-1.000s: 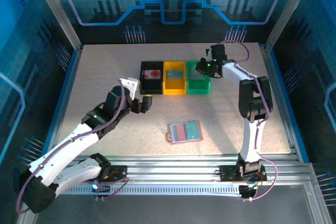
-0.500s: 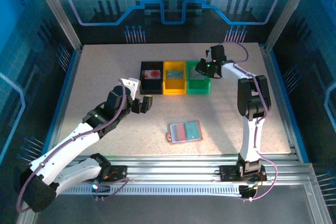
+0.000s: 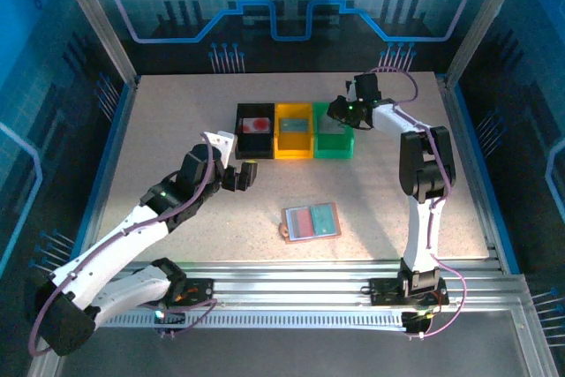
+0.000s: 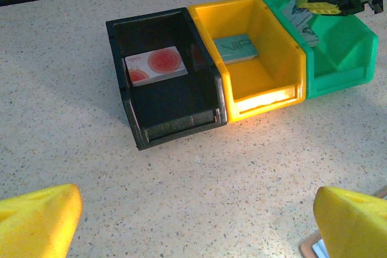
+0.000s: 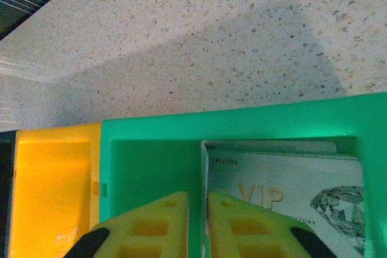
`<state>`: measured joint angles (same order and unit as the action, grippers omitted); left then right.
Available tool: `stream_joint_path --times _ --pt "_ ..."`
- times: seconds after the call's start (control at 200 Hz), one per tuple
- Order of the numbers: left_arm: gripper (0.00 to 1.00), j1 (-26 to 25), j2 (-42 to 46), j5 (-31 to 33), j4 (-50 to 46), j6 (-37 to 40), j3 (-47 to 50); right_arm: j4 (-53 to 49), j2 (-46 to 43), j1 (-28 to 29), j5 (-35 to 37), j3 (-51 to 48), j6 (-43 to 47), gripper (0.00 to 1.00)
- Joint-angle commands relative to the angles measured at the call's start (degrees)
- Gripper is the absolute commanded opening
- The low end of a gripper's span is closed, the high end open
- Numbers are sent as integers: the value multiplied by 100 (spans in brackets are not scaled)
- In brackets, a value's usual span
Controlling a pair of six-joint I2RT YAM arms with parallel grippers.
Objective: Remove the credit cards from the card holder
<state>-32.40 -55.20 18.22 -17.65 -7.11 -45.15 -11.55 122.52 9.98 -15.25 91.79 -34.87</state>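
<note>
The black bin point(image 4: 175, 126), yellow bin point(image 4: 266, 98) and green bin point(image 4: 338, 72) stand wall to wall in one row, with no gap between them. The right gripper point(image 3: 340, 110) hangs over the green bin's mouth, blocking it from above. Bare table point(image 3: 177, 121) lies open between the row and the card holder point(image 3: 312, 221). The left gripper point(image 3: 234, 158) hovers over this stretch, near the black bin.

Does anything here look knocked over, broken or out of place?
Nothing stands out. The black bin, yellow bin and green bin sit in a straight row with a card in each. The card holder lies open on the table, slightly askew.
</note>
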Motion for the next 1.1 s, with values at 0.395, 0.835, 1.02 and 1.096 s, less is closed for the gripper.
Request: stream_joint_path --times 0.395,0.835,1.02,1.096 --pt "99 32 -12 -48 7 88 -121 -288 -136 -150 180 183 180 25" --pt "99 32 -34 -63 3 82 -128 -414 -436 -277 325 160 234 30" --pt "99 34 -50 -52 -19 79 -136 -460 -617 -276 303 229 235 33" --pt "99 32 -52 -30 -28 87 -135 -508 -701 -277 294 249 231 33"
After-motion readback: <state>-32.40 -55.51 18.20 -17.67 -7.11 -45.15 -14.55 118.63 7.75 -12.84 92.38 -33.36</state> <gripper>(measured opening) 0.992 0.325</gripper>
